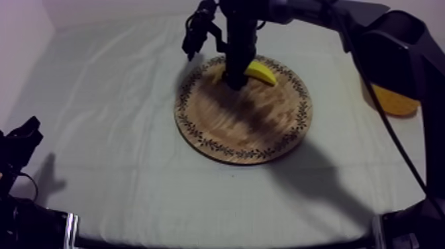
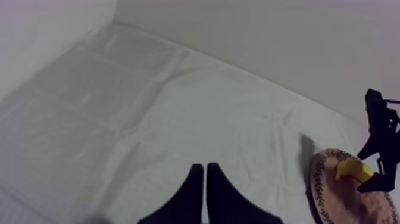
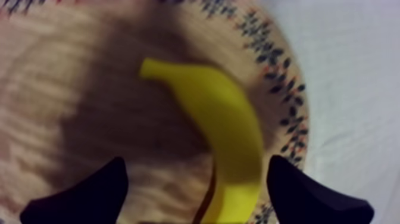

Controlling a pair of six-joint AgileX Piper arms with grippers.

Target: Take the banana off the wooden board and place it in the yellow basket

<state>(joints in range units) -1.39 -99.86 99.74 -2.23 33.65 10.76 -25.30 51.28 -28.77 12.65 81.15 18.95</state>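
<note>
A: Where is the banana (image 1: 261, 73) at this moment?

B: It lies on the wooden board (image 1: 245, 129), at the far side. It is close to the patterned rim, toward the side where the yellow basket (image 1: 396, 102) stands.

A: And the basket itself?

B: It is at my right side of the worktop (image 1: 119, 172), apart from the board. The right arm (image 1: 371, 33) crosses in front of part of it, and I cannot tell what it holds.

A: What is the right end effector (image 3: 196, 179) doing?

B: In the top view the arm comes in from the upper right, and the end effector points down at the board, right at the banana. Its 2 fingers (image 3: 95, 193) are spread wide apart, 1 at each side of the middle of the banana. The fruit is clearly apart from 1 finger and just beside the other. I cannot tell whether that nearer finger touches it. Nothing is clamped.

A: And the left end effector (image 2: 205, 190)?

B: It sits low at my left side of the worktop, over bare grey-white cloth (image 2: 149, 107), well apart from the board. Its 2 fingers lie pressed together as a narrow wedge. In the left wrist view the board lies off across the cloth with the banana on it, and the right end effector is at the banana.
</note>
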